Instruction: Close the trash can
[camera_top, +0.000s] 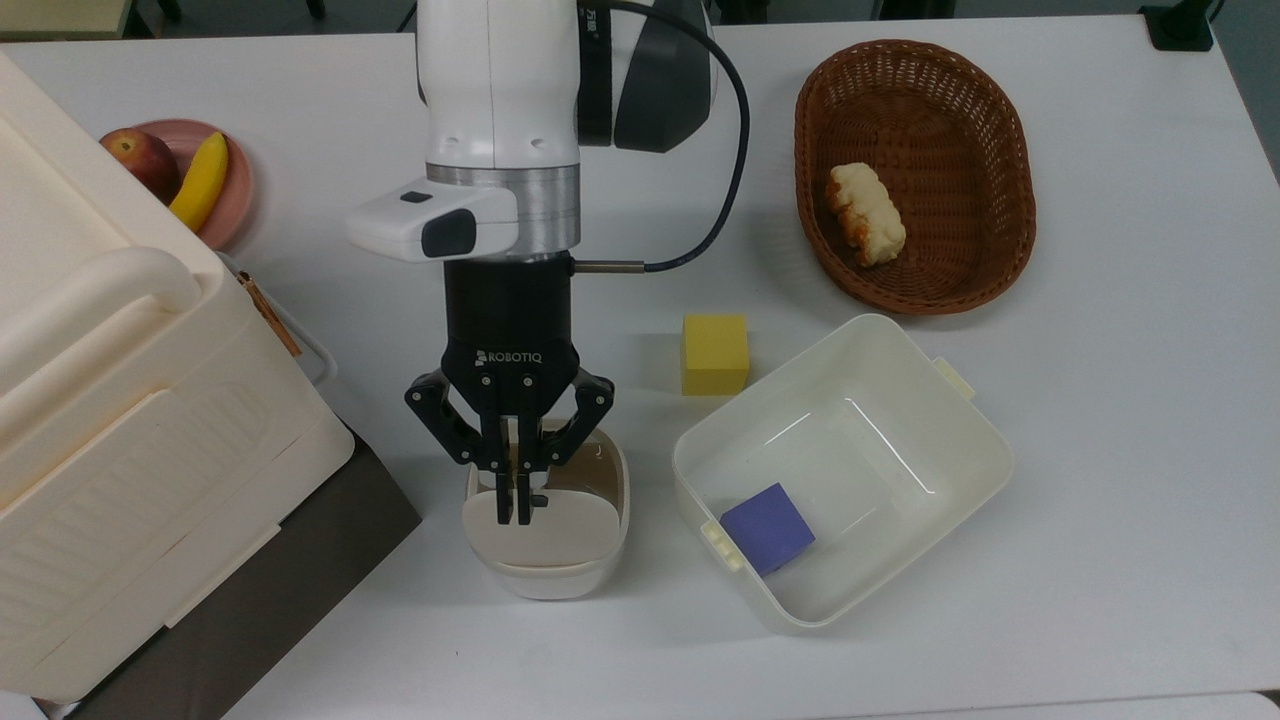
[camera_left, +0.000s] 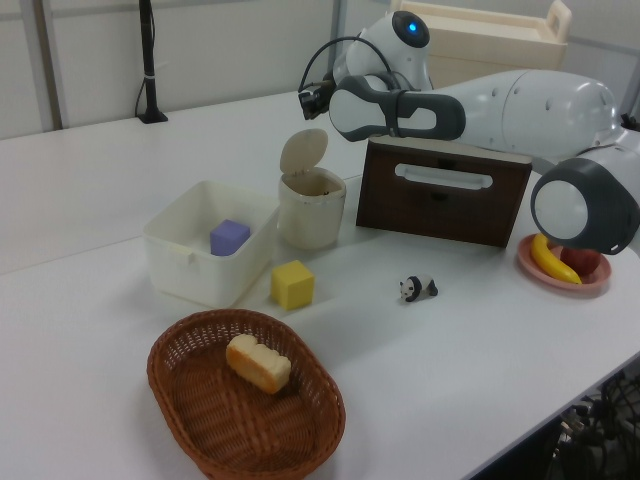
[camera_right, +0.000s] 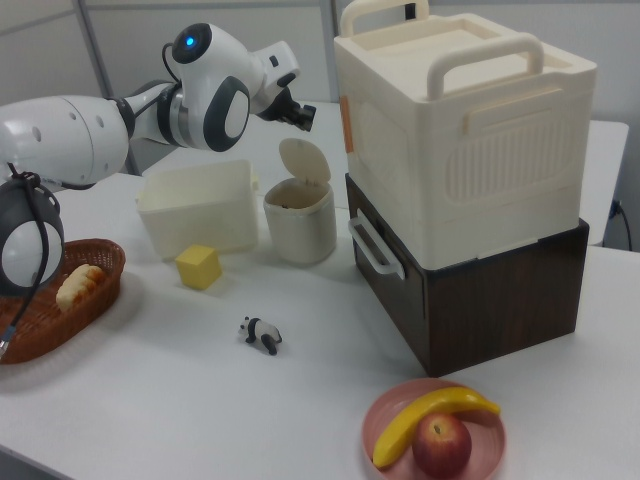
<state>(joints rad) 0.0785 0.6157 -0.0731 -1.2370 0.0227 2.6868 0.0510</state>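
A brown woven basket (camera_top: 915, 175) is sitting on the white table (camera_top: 1100, 450) with a piece of bread (camera_top: 866, 214) inside it. A big white tub (camera_top: 842, 470) with no lid is holding a purple block (camera_top: 768, 527). A yellow block (camera_top: 715, 354) is sitting on the table just beside the tub. A pink plate (camera_right: 435, 432) is holding a banana (camera_right: 432, 420) and an apple (camera_right: 442, 444). A large cream box (camera_right: 462, 115) with handles is resting on top of a dark brown box (camera_right: 480, 290). A little toy panda (camera_right: 261, 333) is lying on the table.

The trash can (camera_top: 546, 520) is standing between the brown box and the white tub. It is small, cream-white and rounded. Its flap lid (camera_right: 303, 161) is standing up, so the can is open. Something crumpled and pale is lying inside.

The gripper (camera_top: 514, 515) is hanging above the trash can in the top view. Its two black fingers (camera_top: 503, 495) are pressed close together with nothing between them. In the side views it is up in the air near the top of the raised lid, and whether it is touching the lid is hard to tell.
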